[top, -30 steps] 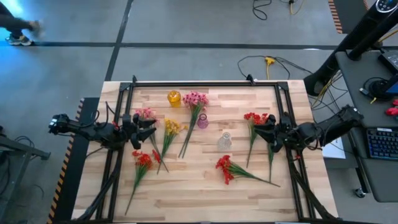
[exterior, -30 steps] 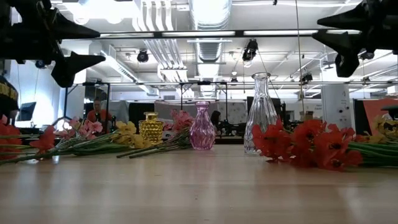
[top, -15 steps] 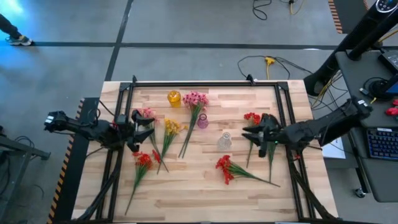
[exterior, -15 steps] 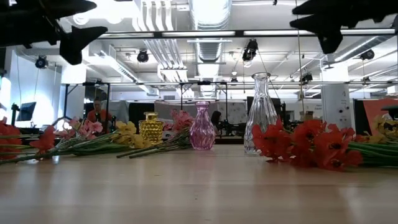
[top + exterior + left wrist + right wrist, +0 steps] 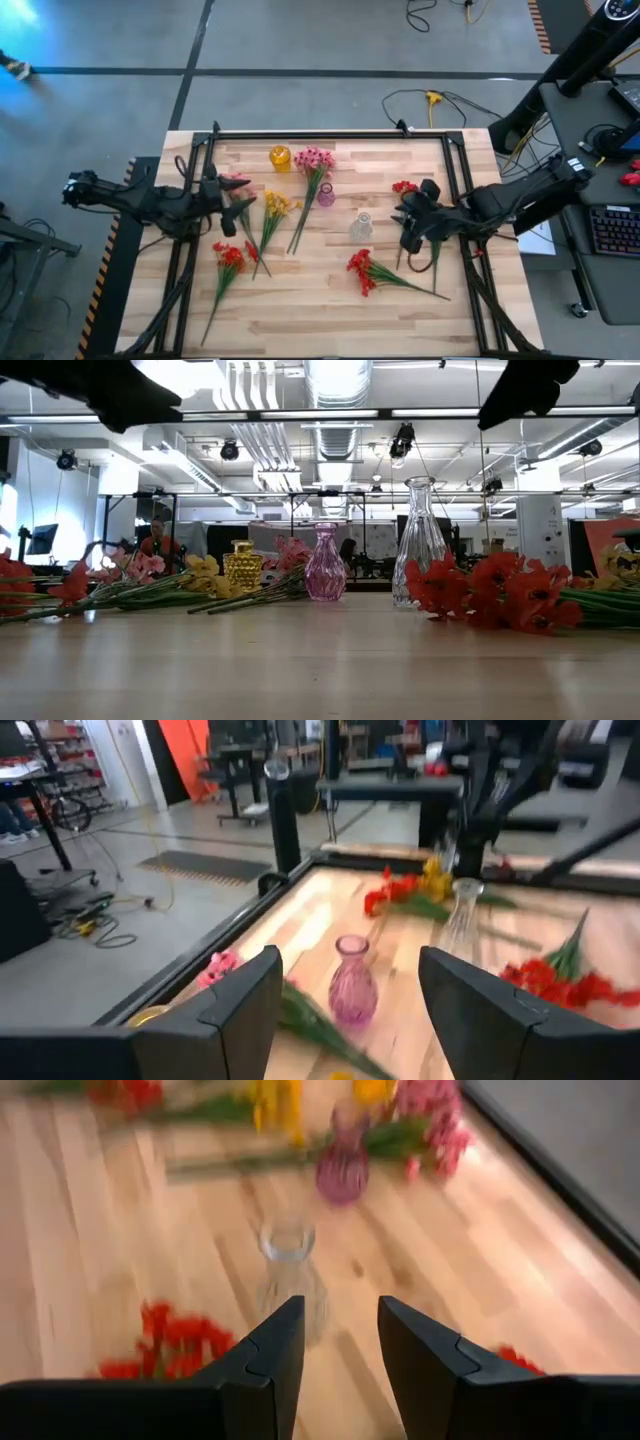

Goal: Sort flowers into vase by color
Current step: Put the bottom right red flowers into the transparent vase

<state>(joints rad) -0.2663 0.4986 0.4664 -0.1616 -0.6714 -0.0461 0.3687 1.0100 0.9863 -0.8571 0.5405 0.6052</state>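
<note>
Left hand (image 5: pixel 232 190), fingers apart and empty, hovers beside the pink flowers (image 5: pixel 236 184); right hand (image 5: pixel 406 222), partly open, empty, hangs beside the clear vase (image 5: pixel 361 226).

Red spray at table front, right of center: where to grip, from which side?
Grip the red spray mid-stem, coming straight down with the fingers across the stem. It lies flat, and the thin bare stem stands clear of the blossoms and the clear vase. The right gripper looks nearest.

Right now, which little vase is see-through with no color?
The clear glass vase, tallest of the three, standing nearest the right gripper. The purple vase and the squat yellow vase are both tinted.
</note>
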